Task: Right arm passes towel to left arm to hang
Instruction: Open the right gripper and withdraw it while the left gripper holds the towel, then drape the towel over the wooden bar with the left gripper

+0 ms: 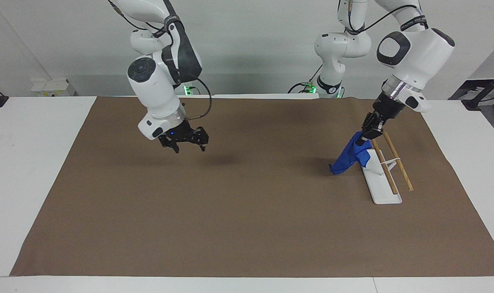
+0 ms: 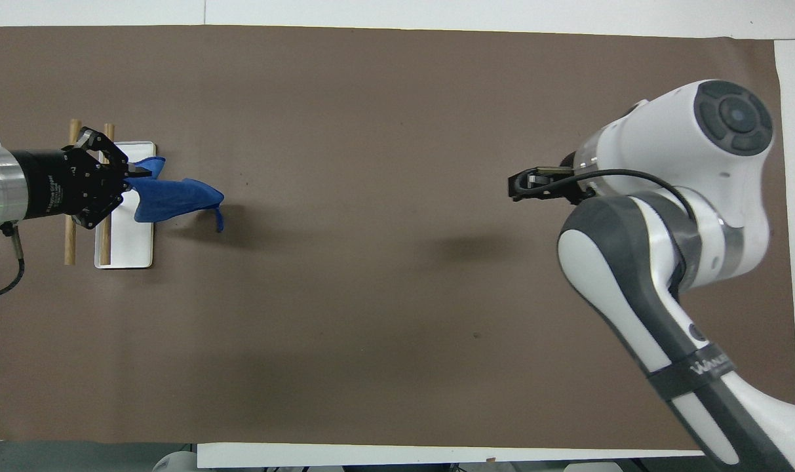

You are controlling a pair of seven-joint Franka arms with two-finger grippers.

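Observation:
My left gripper [image 1: 365,137] is shut on one corner of the blue towel [image 1: 347,158], well above the rack [image 1: 380,191]. The towel hangs down bunched beside the rack's white base, on the side toward the right arm; its lower tip is close to the mat. The rack has two wooden rods [image 1: 398,162] on a white stand. From overhead, the left gripper [image 2: 130,176] is over the base [image 2: 125,248] and the towel [image 2: 177,198] trails off it. My right gripper [image 1: 184,145] is open and empty, up over the right arm's half of the mat, and shows overhead too [image 2: 520,187].
A brown mat [image 1: 247,228] covers most of the white table [image 1: 31,171]. Nothing else lies on the mat. The right arm's elbow [image 2: 633,262] covers part of the mat in the overhead view.

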